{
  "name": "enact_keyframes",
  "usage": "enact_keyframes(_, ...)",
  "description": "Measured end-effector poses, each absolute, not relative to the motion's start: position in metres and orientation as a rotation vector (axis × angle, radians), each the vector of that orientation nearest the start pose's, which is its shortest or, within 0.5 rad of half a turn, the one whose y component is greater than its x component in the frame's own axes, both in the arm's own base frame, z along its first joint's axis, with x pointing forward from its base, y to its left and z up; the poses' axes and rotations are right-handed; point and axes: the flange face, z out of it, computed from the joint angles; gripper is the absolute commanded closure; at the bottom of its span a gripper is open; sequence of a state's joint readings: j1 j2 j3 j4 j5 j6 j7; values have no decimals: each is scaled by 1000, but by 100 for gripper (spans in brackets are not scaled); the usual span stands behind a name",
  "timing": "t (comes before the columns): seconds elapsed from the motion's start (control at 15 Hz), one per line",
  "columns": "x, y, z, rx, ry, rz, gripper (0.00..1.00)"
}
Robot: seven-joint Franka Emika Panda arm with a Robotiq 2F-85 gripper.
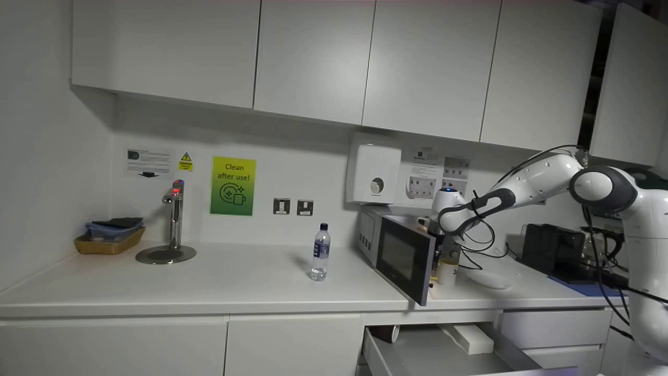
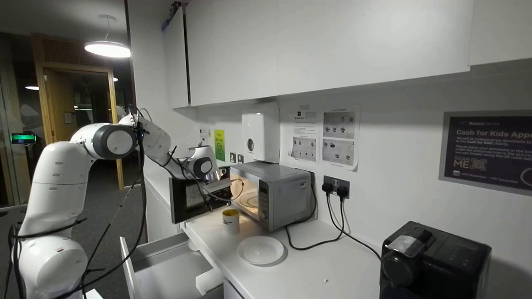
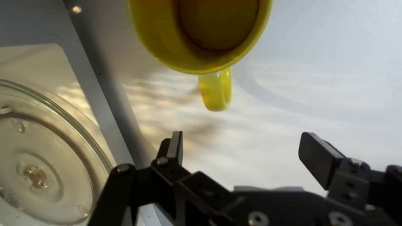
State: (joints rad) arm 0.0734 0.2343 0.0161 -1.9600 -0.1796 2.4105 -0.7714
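Nearest, I see the tool [image 3: 241, 144] released, fingers [image 3: 173, 147] spread wide | near it, a white mug [image 2: 231, 224], yellow inside, upright on the desk [image 1: 219, 277], handle [image 3: 209, 94] toward the tool | beside the mug, a lit microwave [image 2: 289, 203], door [image 1: 399, 253] open | a white plate [image 2: 261, 251] | farther, a water bottle [image 1: 320, 258]

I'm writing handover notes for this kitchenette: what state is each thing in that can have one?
Hand, open and empty
Mug, upright; contents unclear
Microwave, lit inside
Microwave door, open
Drawer, pulled open
Bottle, upright and capped
Plate, right way up, nothing on it
Tap light, glowing red
Ceiling lamp, lit
Plugs, pushed in
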Motion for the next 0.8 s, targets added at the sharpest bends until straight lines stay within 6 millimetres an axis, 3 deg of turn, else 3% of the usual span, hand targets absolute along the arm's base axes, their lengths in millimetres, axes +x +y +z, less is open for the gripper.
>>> enact_keyframes(0.8,616,62,372,-2908,-1613,-234,0)
